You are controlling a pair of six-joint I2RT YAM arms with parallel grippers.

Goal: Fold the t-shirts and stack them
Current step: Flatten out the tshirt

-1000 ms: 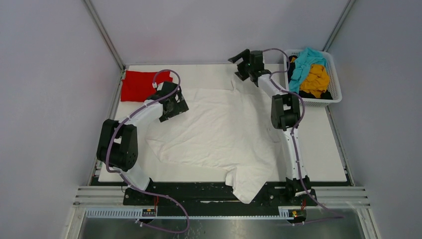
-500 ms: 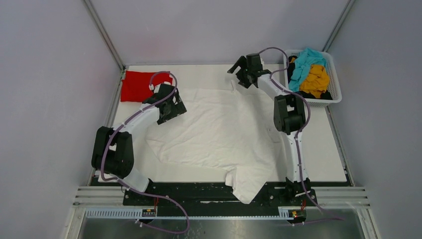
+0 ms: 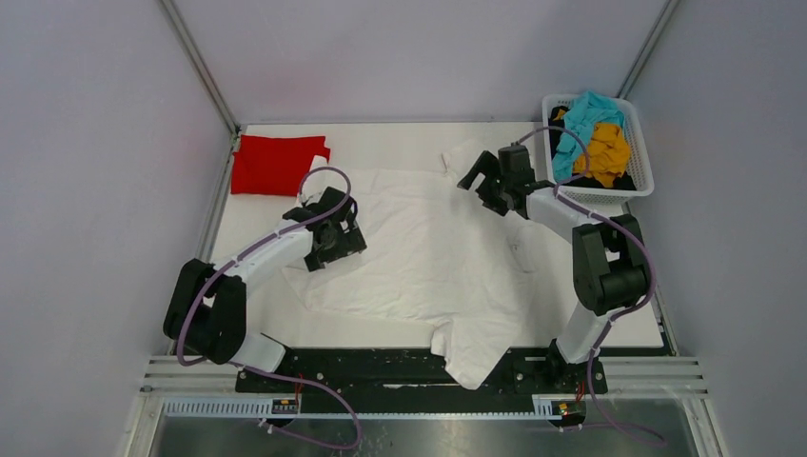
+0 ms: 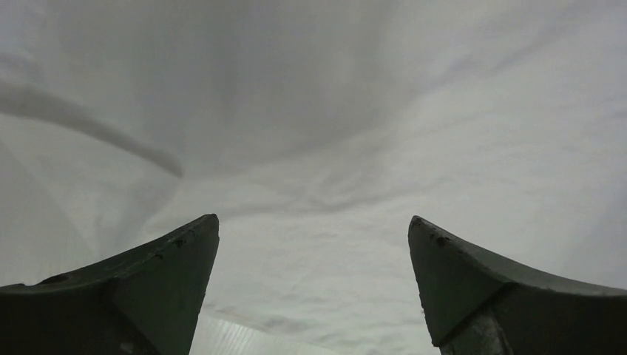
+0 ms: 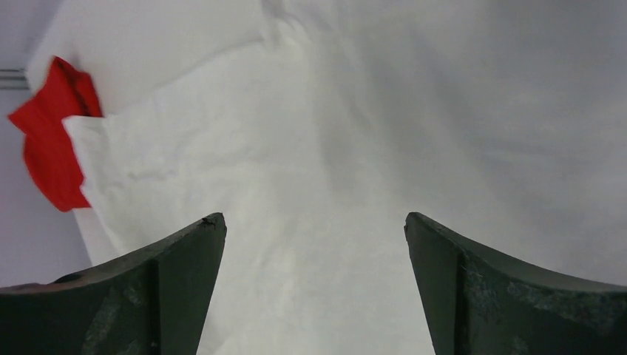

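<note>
A large white t-shirt (image 3: 428, 257) lies spread over the middle of the table, and one part of it (image 3: 471, 357) hangs over the near edge. A folded red t-shirt (image 3: 276, 164) rests at the far left corner. Teal (image 3: 585, 119), mustard-yellow (image 3: 604, 152) and black (image 3: 600, 179) t-shirts are heaped in the basket. My left gripper (image 3: 344, 240) hovers open over the white shirt's left side, cloth (image 4: 333, 111) filling its view and nothing between its jaws (image 4: 314, 229). My right gripper (image 3: 476, 186) is open above the shirt's far right part (image 5: 310, 148), with the red shirt (image 5: 52, 148) beyond it.
A white lattice basket (image 3: 630, 190) stands at the far right corner of the table. Grey walls and metal frame posts close in the table on three sides. The arm bases sit on a black rail (image 3: 381, 367) along the near edge.
My left gripper has moved nearer, further onto the white shirt. My right gripper has pulled back from the far edge toward the right, its elbow swinging out to the right. Both stay open.
</note>
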